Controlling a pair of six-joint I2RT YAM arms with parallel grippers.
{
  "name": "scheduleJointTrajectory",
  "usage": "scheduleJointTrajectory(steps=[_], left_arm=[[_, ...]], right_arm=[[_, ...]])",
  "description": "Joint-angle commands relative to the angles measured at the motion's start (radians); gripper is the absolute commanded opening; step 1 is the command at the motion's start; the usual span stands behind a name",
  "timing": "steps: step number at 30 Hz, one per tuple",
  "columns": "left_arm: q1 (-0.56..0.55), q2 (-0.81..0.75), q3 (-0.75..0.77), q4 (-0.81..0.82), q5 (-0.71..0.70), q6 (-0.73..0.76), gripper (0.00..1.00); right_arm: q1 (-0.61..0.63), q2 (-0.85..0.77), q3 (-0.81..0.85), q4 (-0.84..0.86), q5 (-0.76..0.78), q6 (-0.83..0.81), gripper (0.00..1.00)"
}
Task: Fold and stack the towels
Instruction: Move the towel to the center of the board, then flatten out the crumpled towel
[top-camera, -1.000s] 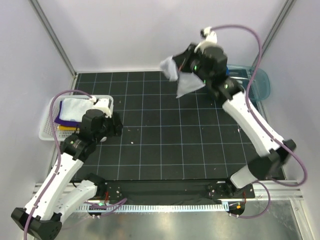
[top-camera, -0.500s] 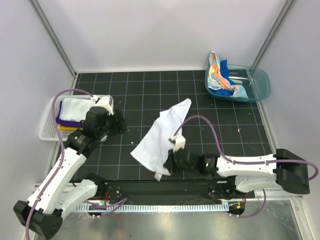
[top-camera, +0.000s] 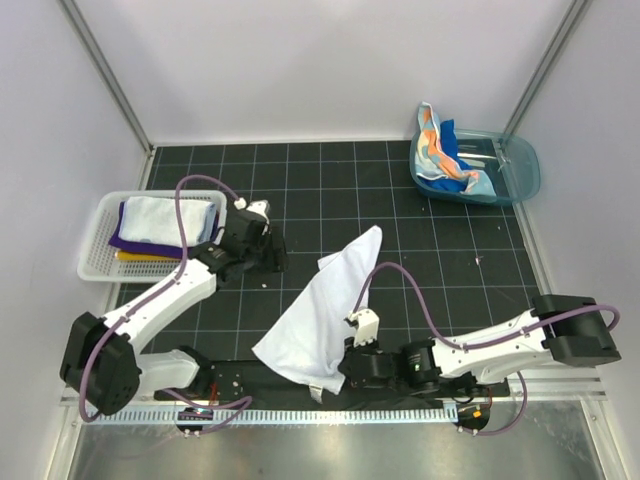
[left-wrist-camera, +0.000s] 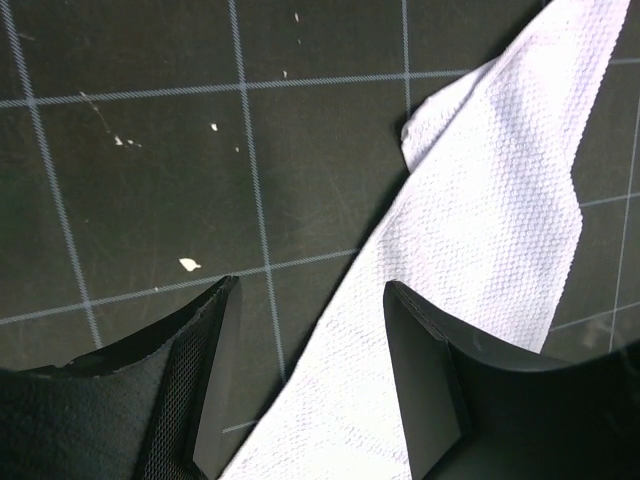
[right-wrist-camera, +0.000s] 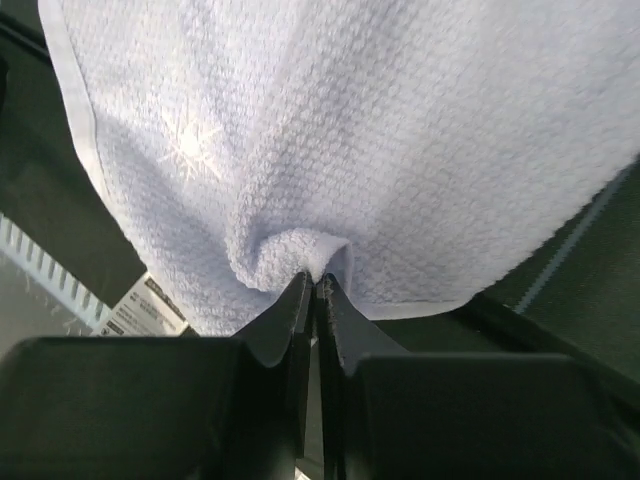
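Observation:
A plain white towel (top-camera: 320, 300) lies stretched diagonally across the black mat, from mid-table down over the near edge. My right gripper (top-camera: 343, 368) sits low at that near edge, shut on a bunched fold of the towel (right-wrist-camera: 350, 130). In the right wrist view its jaws (right-wrist-camera: 318, 280) pinch the fold tight. My left gripper (top-camera: 278, 255) is open just left of the towel's far end. In the left wrist view the towel (left-wrist-camera: 480, 220) runs under the gap of the gripper (left-wrist-camera: 310, 330), with nothing held.
A white mesh basket (top-camera: 92, 262) at the left holds folded white (top-camera: 160, 215), purple (top-camera: 125, 241) and yellow (top-camera: 132, 256) towels. A teal tub (top-camera: 520, 170) at the back right holds a spotted towel (top-camera: 432, 148) and a bright blue one (top-camera: 456, 165).
My right arm swung from the tub down to the near edge, carrying the white towel and laying it across the mat. My left arm reached right toward the towel's far end.

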Motion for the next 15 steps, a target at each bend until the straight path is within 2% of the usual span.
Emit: scheduleJointTrajectory(steps=[1, 2, 4, 5, 7, 8, 15], left_arm=[[-0.022, -0.009, 0.018, 0.072, -0.006, -0.026, 0.62], [-0.026, -0.012, 0.007, 0.072, -0.018, -0.028, 0.62], [-0.036, -0.033, -0.038, 0.075, -0.018, -0.04, 0.62], [-0.037, -0.044, -0.055, 0.083, -0.02, -0.046, 0.62], [-0.043, -0.075, -0.097, 0.095, -0.017, -0.066, 0.61], [-0.048, -0.086, -0.136, 0.104, -0.012, -0.072, 0.61], [-0.095, -0.155, -0.272, 0.137, -0.029, -0.12, 0.6]], right_arm=[[-0.002, -0.018, 0.121, -0.149, 0.167, 0.026, 0.13], [-0.008, -0.016, 0.138, -0.202, 0.223, 0.017, 0.14], [-0.061, -0.009, 0.172, -0.229, 0.21, -0.023, 0.13], [-0.16, -0.007, 0.178, -0.227, 0.156, -0.078, 0.11], [-0.271, -0.019, 0.162, -0.183, 0.089, -0.138, 0.09], [-0.378, -0.021, 0.16, -0.142, 0.018, -0.203, 0.08], [-0.713, 0.129, 0.284, -0.114, -0.083, -0.388, 0.08]])
